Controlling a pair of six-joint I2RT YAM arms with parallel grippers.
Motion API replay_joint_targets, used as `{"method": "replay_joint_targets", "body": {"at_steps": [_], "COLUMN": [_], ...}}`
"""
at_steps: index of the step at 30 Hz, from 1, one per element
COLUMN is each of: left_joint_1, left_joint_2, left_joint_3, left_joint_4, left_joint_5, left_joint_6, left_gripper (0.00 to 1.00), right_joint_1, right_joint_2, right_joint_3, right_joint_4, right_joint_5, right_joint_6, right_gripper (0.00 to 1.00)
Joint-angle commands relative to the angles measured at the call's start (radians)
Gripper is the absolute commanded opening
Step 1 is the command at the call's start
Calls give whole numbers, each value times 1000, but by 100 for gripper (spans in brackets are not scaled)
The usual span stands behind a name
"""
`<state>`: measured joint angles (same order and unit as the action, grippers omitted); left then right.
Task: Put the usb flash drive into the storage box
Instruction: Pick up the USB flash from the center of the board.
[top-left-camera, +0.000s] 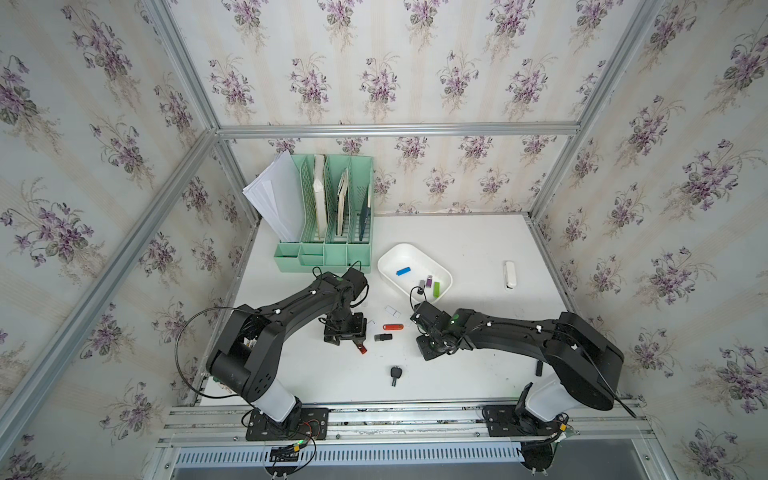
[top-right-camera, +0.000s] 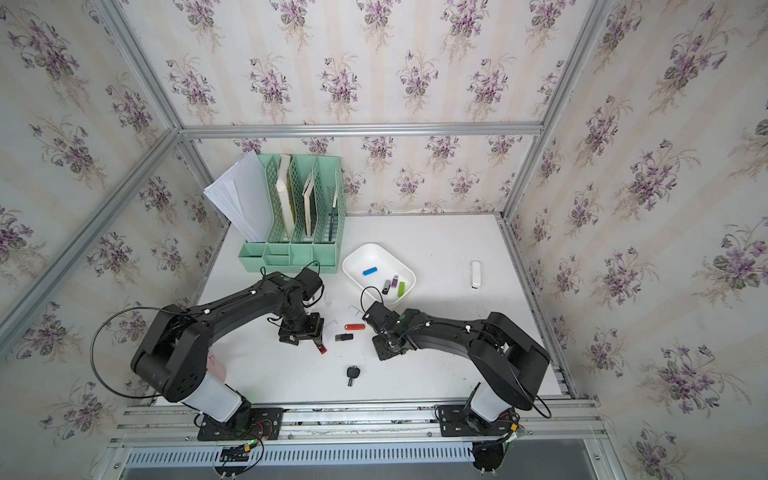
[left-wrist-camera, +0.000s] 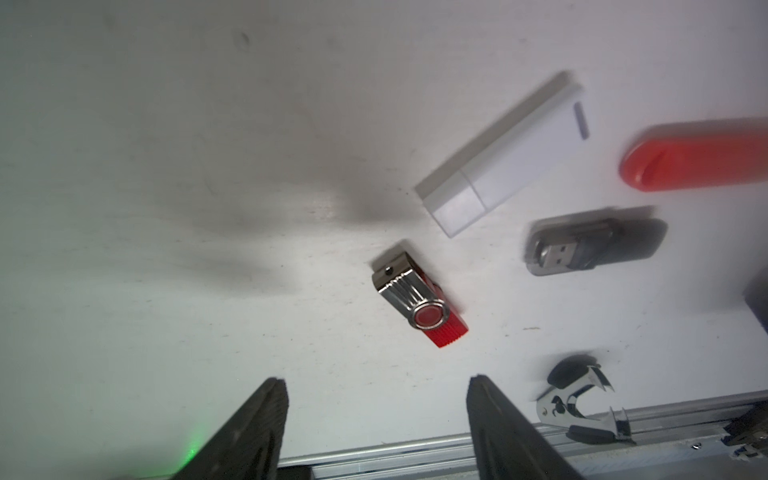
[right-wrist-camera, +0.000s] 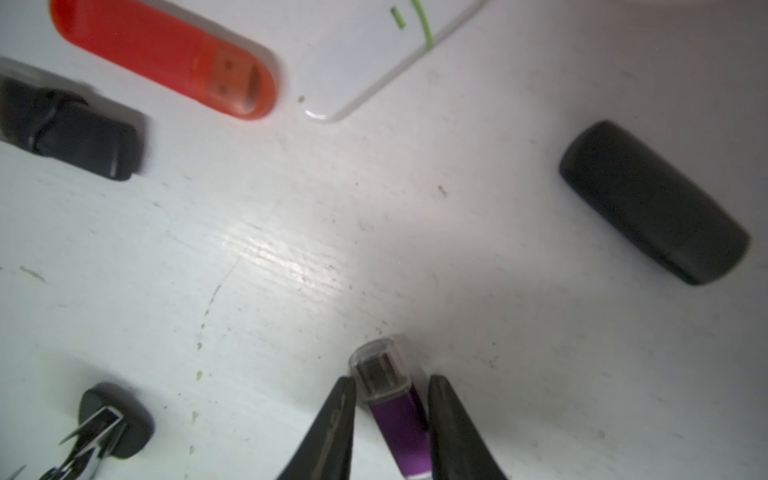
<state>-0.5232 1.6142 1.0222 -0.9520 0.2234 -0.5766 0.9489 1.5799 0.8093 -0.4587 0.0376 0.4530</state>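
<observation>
Floral wallpaper and aluminium framing close in a white desk (top-left-camera: 457, 365). A mint-green file organizer (top-left-camera: 324, 257) stands at the far left corner, holding papers and books.

The storage box (top-left-camera: 415, 266) sits on the desk around the middle, nearer the far edge than the near one. It is lidless and turned at an angle. Inside it lie a blue drive (top-left-camera: 403, 271), a green drive (top-left-camera: 436, 289) and two smaller purple and grey ones.

The right tool (right-wrist-camera: 391, 380) points down at the desk just on the near side of the box. In the right wrist view its fingers (right-wrist-camera: 332, 432) are drawn in on both sides of the purple usb flash drive (right-wrist-camera: 399, 428), closing on it. This drive has a clear cap and lies on the desk surface. Both top views hide it under the tool.

The left tool (left-wrist-camera: 377, 380) hangs over the desk toward the left edge, its fingers spread wide with nothing between them. Just past its fingertips lies a red swivel drive (left-wrist-camera: 419, 303) with a metal clip.

Between the two tools are an orange-red drive (top-left-camera: 392, 327), a black drive (top-left-camera: 382, 337) and a white drive (left-wrist-camera: 498, 153). A staple remover (top-left-camera: 396, 374) lies nearer the near edge. A long white device (top-left-camera: 510, 274) lies alone toward the right edge.
</observation>
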Motion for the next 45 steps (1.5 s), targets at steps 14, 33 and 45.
{"method": "replay_joint_targets", "body": {"at_steps": [14,33,45], "left_joint_1": [-87,-98,-98], "left_joint_2": [77,121,97], "left_joint_3": [19,8,-38], "left_joint_4": [63,76,94], "left_joint_5": [-140,-111,-109], "left_joint_6": [-131,-116,-122], "left_gripper": [72,56,49], "right_joint_1": [3,7,13], "right_joint_2": [9,15,25], "right_joint_3": [-32,-48,-48], "right_joint_4": [-24,-22,-21], "right_joint_5": [-39,-45,-50], "right_joint_6": [27,34,36], "right_gripper": [32,30,29]}}
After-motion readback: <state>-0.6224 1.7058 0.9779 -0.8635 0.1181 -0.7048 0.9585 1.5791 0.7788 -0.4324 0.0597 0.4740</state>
